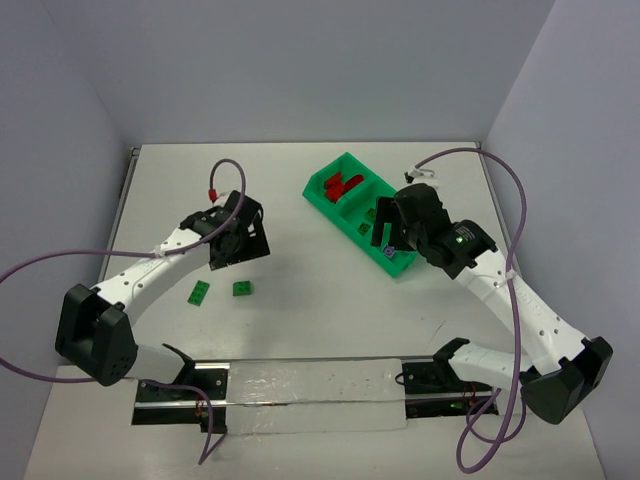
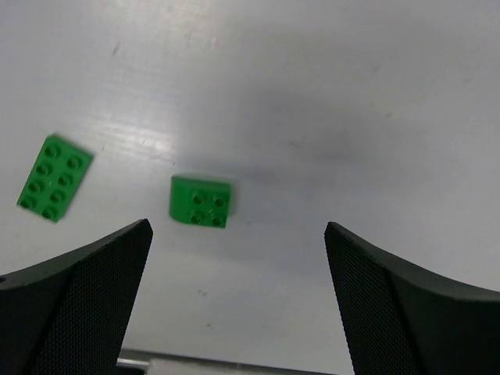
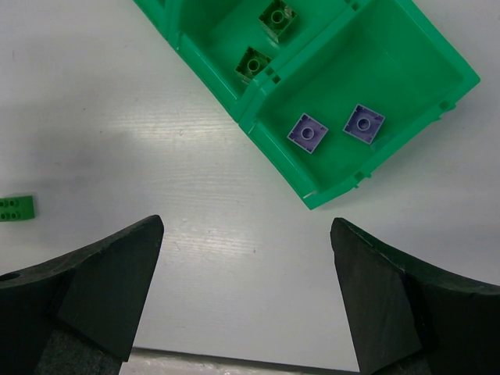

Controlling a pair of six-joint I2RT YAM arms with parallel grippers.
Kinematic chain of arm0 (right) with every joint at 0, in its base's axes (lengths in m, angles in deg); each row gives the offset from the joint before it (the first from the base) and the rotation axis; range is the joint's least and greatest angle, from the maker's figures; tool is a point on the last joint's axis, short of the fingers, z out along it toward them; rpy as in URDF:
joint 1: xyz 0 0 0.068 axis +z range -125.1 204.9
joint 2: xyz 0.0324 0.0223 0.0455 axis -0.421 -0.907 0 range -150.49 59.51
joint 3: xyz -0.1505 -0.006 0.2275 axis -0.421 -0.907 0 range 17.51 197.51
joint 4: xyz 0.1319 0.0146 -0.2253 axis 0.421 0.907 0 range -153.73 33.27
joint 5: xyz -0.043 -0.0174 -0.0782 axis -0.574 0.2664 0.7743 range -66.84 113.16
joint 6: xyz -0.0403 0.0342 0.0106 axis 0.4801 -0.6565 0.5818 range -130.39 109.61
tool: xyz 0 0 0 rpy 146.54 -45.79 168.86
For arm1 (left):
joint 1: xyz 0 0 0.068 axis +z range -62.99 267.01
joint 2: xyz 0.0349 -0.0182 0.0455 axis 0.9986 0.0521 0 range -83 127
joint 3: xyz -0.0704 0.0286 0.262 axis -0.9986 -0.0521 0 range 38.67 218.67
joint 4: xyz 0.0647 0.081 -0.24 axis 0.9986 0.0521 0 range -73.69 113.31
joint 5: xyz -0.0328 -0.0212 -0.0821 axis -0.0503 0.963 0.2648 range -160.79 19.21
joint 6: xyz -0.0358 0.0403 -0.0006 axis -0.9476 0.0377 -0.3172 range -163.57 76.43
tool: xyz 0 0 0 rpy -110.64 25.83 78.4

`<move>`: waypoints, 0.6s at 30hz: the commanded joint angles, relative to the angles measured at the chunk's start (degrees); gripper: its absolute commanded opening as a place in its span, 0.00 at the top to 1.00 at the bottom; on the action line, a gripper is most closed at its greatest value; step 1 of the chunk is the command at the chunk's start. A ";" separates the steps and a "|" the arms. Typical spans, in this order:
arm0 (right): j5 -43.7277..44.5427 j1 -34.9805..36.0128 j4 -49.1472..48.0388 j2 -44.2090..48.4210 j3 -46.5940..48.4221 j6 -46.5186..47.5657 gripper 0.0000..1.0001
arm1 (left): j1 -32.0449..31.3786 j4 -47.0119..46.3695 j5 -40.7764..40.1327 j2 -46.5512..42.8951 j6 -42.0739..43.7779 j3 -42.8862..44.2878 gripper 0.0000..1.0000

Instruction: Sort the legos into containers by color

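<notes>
A white tabletop (image 1: pixel 300 310), boxed in by pale grey panels, carries everything. Two green legos lie loose on it, well apart from the green tray (image 3: pixel 328 195): a small four-stud brick (image 2: pixel 201 201) and, near it, a longer flat plate (image 2: pixel 53 178). Both look light, rigid and smooth-sided, likely to skate on the slick surface if nudged. I judge the best hold is across two opposite flat sides, low and square, studs upward; the thin plate offers little edge to pinch. The left gripper (image 2: pixel 237 230) hangs over the four-stud brick with its jaws spread wide and holding nothing, and the brick lies just ahead of the fingertips, off centre. In the tray, two purple bricks (image 3: pixel 307 133) sit in the near end compartment, two green bricks (image 3: pixel 254 62) in the middle one, and red pieces (image 1: pixel 343 186) at the far end. The right gripper (image 3: pixel 247 226) hovers by the tray's purple end, its jaws likewise parted and empty.
</notes>
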 commanded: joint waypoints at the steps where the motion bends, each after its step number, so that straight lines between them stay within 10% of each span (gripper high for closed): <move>1: -0.36 0.30 -3.08 0.59 -0.27 0.39 0.05 | -0.19 4.18 0.39 -0.81 -12.71 -2.07 0.01; 18: 0.44 0.31 -1.87 2.08 -0.01 0.64 0.05 | 1.13 9.98 4.90 5.79 -44.90 -2.93 0.09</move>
